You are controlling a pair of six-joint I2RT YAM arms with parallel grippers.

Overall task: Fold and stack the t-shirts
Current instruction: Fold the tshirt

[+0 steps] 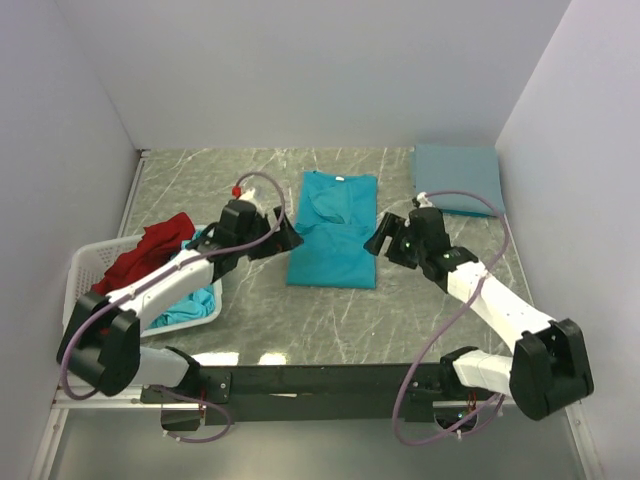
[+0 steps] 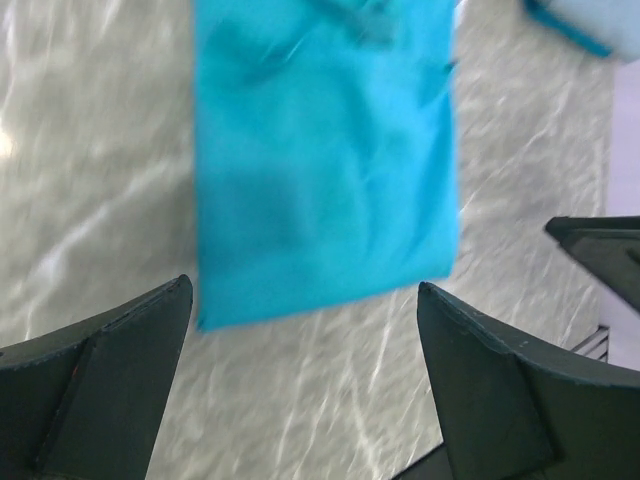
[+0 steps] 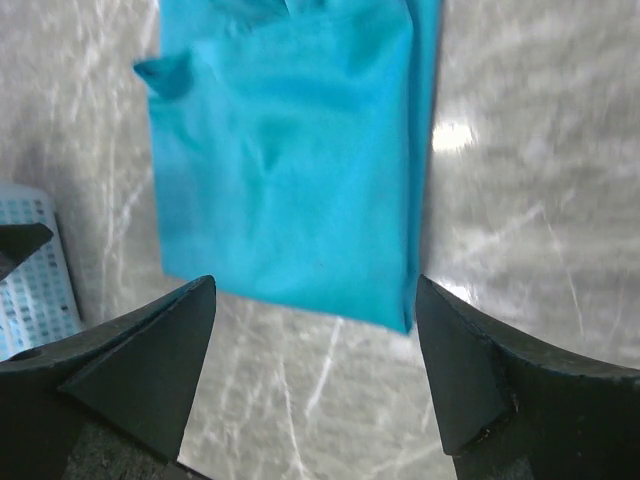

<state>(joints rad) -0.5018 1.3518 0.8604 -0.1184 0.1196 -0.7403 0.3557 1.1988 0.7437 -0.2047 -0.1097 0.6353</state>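
Observation:
A bright teal t-shirt (image 1: 333, 231) lies folded into a long strip on the table's middle; it also shows in the left wrist view (image 2: 320, 160) and the right wrist view (image 3: 300, 170). My left gripper (image 1: 292, 236) is open and empty at its left edge, above the table (image 2: 305, 330). My right gripper (image 1: 377, 240) is open and empty at its right edge (image 3: 315, 330). A folded grey-blue t-shirt (image 1: 458, 178) lies at the far right. A red t-shirt (image 1: 150, 250) and a teal one (image 1: 190, 302) sit in the basket.
A white lattice basket (image 1: 85, 270) stands at the left, under my left arm. White walls close the table on the left, back and right. The marble-patterned tabletop (image 1: 340, 320) shows in front of the teal strip.

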